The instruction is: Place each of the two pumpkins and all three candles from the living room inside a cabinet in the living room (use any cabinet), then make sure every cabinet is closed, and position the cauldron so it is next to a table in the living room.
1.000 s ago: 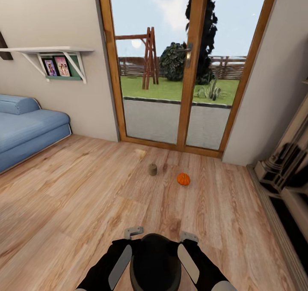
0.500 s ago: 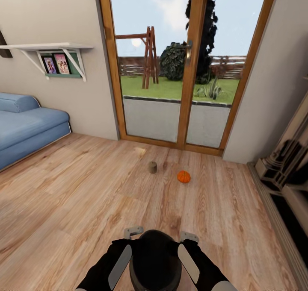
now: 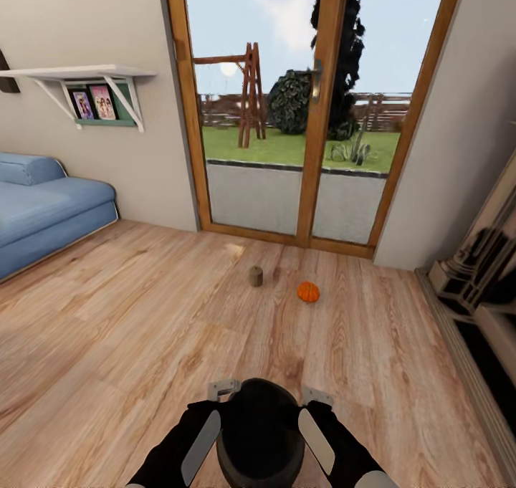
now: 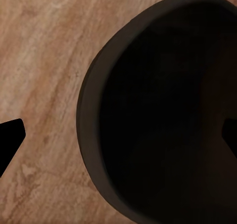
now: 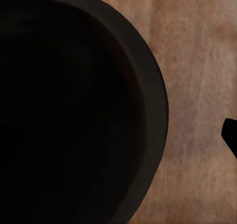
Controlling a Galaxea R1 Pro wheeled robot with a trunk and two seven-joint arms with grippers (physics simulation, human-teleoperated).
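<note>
The black cauldron point(image 3: 259, 431) sits between my two arms at the bottom of the head view, and I cannot tell whether it rests on the floor. My left gripper point(image 4: 121, 135) is open and straddles the cauldron's rim point(image 4: 89, 120), one fingertip point(image 4: 11, 137) over the floor and the other over the dark inside. My right gripper point(image 5: 118, 135) is open too, with one fingertip point(image 5: 230, 135) outside the rim. Ahead on the floor lie one orange pumpkin point(image 3: 308, 292) and one grey-beige candle point(image 3: 256, 276), well out of reach. The other pumpkin, the other candles, the cabinet and the table are out of view.
A glass patio door with a wooden frame point(image 3: 315, 115) closes the room ahead. A blue sofa point(image 3: 43, 208) stands at the left under a wall shelf point(image 3: 79, 76). A dark unit point(image 3: 480, 287) runs along the right wall. Wooden floor point(image 3: 143, 330) lies open between them.
The whole view has shifted a little, so the camera has moved. The pumpkin, candle and shelf sit slightly higher in the picture. The cauldron looms a bit larger between my arms.
</note>
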